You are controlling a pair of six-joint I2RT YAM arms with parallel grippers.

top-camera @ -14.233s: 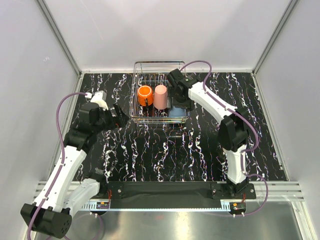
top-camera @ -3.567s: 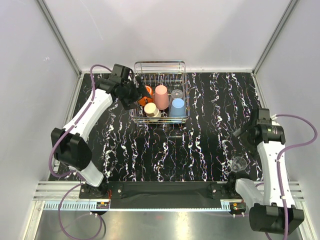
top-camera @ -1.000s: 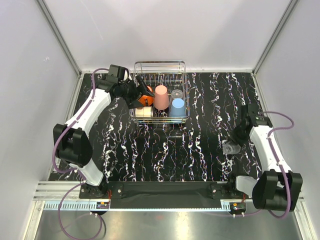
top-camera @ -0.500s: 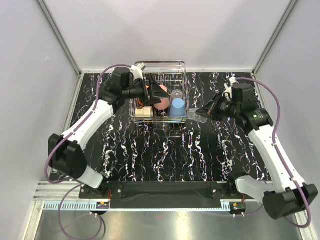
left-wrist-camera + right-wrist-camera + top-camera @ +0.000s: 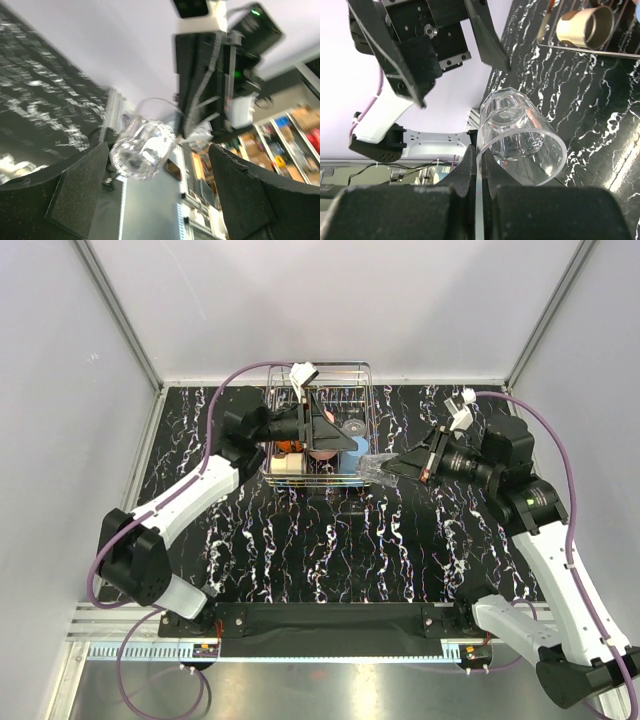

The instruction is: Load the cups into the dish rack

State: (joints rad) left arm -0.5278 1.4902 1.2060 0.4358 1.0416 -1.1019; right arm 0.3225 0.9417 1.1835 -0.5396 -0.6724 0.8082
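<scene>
Right gripper (image 5: 393,466) pinches the clear glass (image 5: 520,136), judged light, slick and brittle, by its rim; left gripper (image 5: 340,435) stands spread.

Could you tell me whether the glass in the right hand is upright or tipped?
Tipped: the clear glass lies sideways in the right hand, base pointing away from it.

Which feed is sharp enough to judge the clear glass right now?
Left wrist: motion-blurred, glass and marbled table smeared. Right wrist: crisp, glass rim sharp between the right gripper fingers. Top external: sharp, but the glass nearly vanishes against the dish rack.
</scene>
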